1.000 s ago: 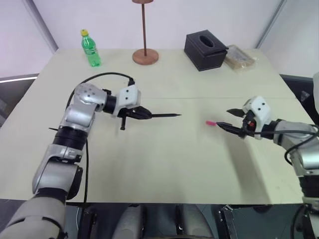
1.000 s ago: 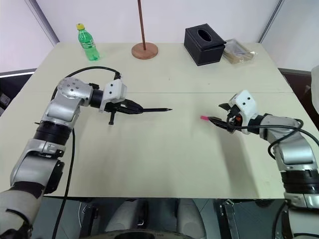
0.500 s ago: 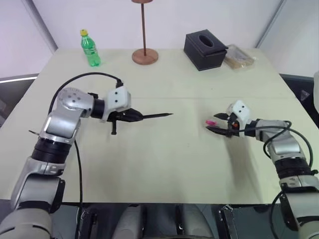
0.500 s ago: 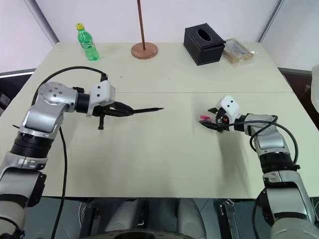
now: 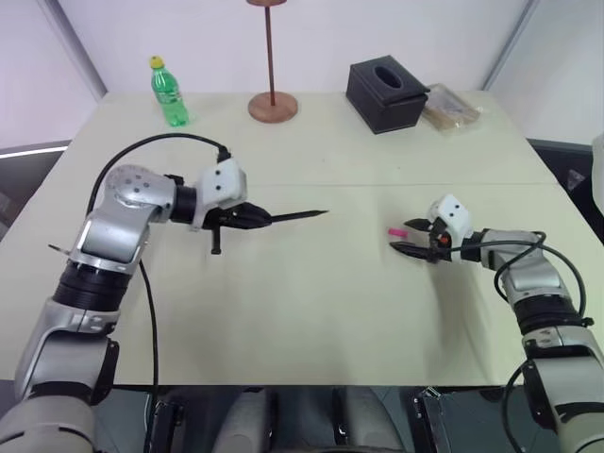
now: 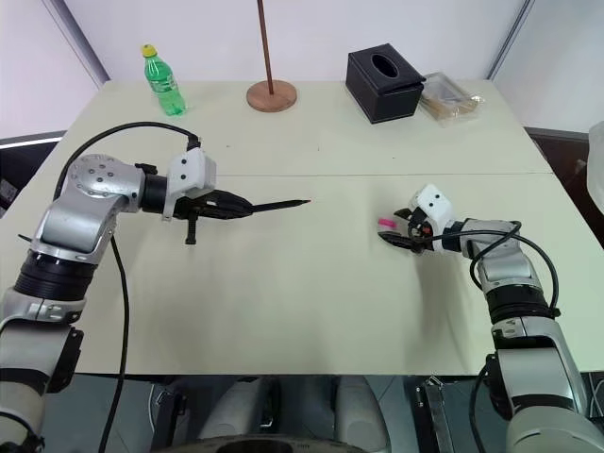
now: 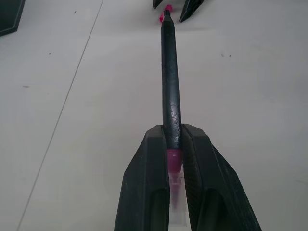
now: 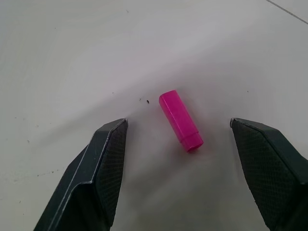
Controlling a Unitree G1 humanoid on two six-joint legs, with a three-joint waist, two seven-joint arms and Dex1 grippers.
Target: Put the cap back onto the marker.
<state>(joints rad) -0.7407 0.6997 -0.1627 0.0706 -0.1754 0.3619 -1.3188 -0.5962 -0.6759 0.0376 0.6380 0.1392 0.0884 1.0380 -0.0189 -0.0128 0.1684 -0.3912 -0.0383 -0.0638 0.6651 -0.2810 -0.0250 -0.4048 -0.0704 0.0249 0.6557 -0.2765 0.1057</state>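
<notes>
My left gripper (image 5: 257,218) is shut on the pink end of the thin black marker (image 5: 298,217). It holds the marker roughly level above the table, tip pointing toward the right arm. In the left wrist view the marker (image 7: 171,72) runs straight out from between the fingers (image 7: 151,173). The tiny bright pink cap (image 8: 180,120) lies flat on the table. My right gripper (image 5: 406,240) is open and low over the table, with a finger on each side of the cap (image 5: 397,231) and touching neither side.
Along the far edge of the pale table (image 5: 311,311) stand a green bottle (image 5: 169,92), a wooden stand on a round base (image 5: 272,107), a black tissue box (image 5: 385,94) and a clear packet (image 5: 451,109).
My right gripper has come down and forward so its open fingers now straddle the cap. The left gripper has drawn back slightly to the left with the marker.
</notes>
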